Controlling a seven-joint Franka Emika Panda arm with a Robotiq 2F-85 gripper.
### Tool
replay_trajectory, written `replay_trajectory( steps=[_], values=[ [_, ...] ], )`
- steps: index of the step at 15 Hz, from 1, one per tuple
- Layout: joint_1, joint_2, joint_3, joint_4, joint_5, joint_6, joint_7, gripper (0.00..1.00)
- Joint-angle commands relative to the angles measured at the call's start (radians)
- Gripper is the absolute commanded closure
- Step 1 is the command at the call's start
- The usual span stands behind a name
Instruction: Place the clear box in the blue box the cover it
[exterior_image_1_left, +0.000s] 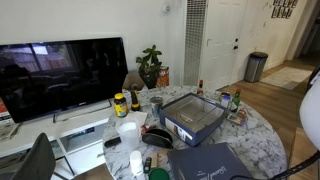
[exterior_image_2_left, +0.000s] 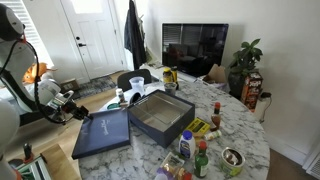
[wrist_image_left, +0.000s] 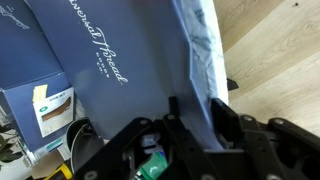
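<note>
The blue box (exterior_image_1_left: 190, 122) (exterior_image_2_left: 160, 118) stands open mid-table in both exterior views, and its white label shows in the wrist view (wrist_image_left: 40, 105). Its inside looks greyish and glossy, and I cannot tell if the clear box lies in it. The cover (exterior_image_2_left: 103, 133) (exterior_image_1_left: 212, 162), navy with script lettering (wrist_image_left: 100, 55), lies beside the box at the table's edge. My gripper (exterior_image_2_left: 74, 108) (wrist_image_left: 196, 110) is at the cover's outer edge, with one finger on each side of its rim, closing on it.
Bottles and cans (exterior_image_2_left: 198, 155) crowd the marble table (exterior_image_1_left: 262, 140) around the box, with a yellow tin (exterior_image_1_left: 120, 104) and a white cup (exterior_image_1_left: 127, 132). A TV (exterior_image_1_left: 62, 75) and a plant (exterior_image_1_left: 150, 65) stand behind. Wood floor (wrist_image_left: 280, 50) lies beyond the table's edge.
</note>
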Motion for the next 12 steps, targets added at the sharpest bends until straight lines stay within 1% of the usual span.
replay_trajectory(
  steps=[1, 5, 7, 8, 10, 11, 12],
  values=[
    [-0.046, -0.032, 0.057, -0.012, 0.022, -0.042, 0.026, 0.91],
    [-0.072, -0.103, 0.085, -0.047, 0.005, -0.097, 0.034, 0.96],
    [-0.096, -0.155, 0.102, -0.086, 0.0, -0.115, 0.015, 0.98],
    [-0.106, -0.179, 0.109, -0.103, -0.003, -0.122, 0.011, 0.96],
    [-0.133, -0.22, 0.125, -0.146, -0.003, -0.12, -0.003, 0.99],
    [-0.148, -0.239, 0.136, -0.165, -0.002, -0.116, -0.011, 0.97],
    [-0.161, -0.254, 0.145, -0.182, -0.002, -0.114, -0.018, 0.98]
  ],
)
